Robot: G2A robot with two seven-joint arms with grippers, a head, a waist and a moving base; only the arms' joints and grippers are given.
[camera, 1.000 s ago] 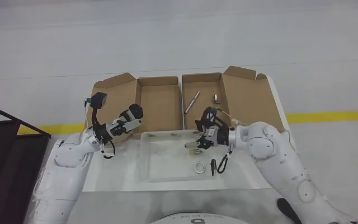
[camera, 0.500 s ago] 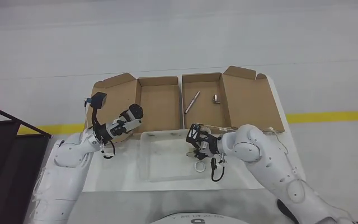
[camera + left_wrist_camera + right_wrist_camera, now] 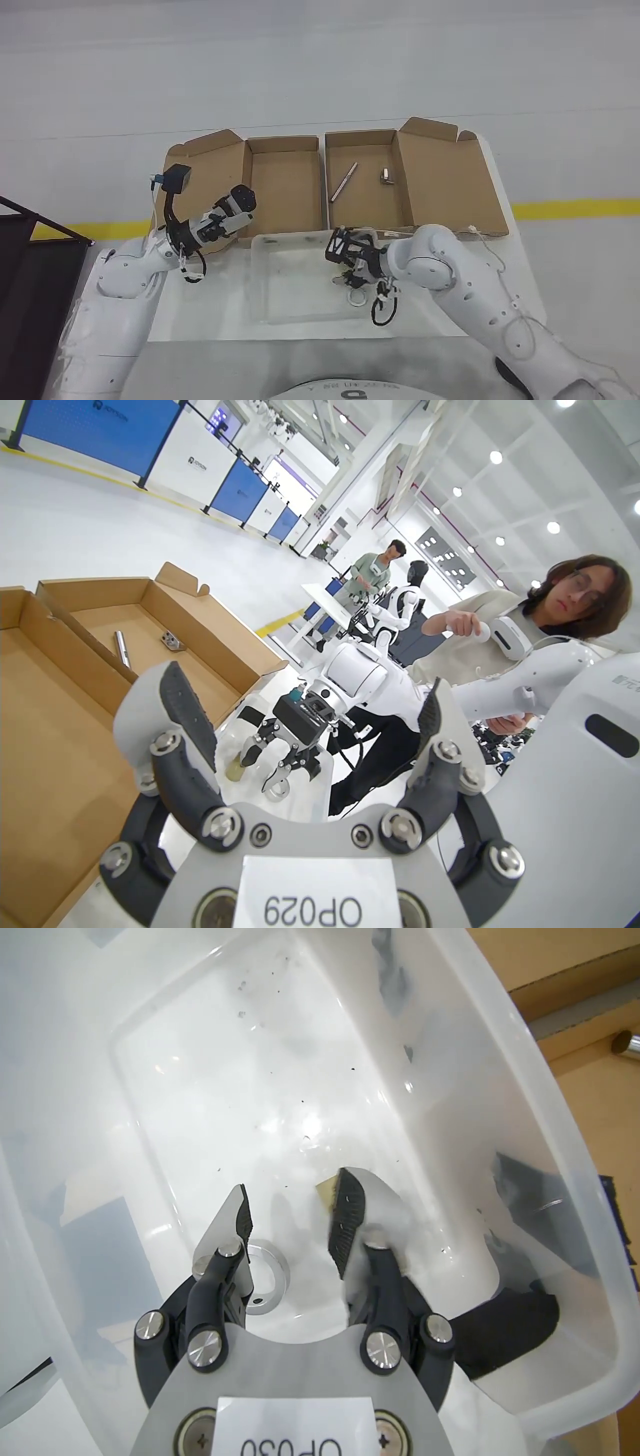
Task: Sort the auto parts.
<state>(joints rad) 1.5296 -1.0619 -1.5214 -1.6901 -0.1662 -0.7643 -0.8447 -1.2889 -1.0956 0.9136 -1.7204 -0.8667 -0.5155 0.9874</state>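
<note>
Metal ring (image 3: 281,1269) in clear bin (image 3: 500,1053) | right gripper (image 3: 295,1185) released, one finger maybe touching ring | left gripper (image 3: 302,680) spread wide

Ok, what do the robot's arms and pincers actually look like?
The left arm and right arm are glossy white rounded shells, with black cables at the wrists. The left pincer and right pincer match: grey metal plate, silver screws, black linkages, white fingers faced with black ribbing, a white printed label.

Bin wall (image 3: 500,1093) beside right claw (image 3: 295,1200)
</note>
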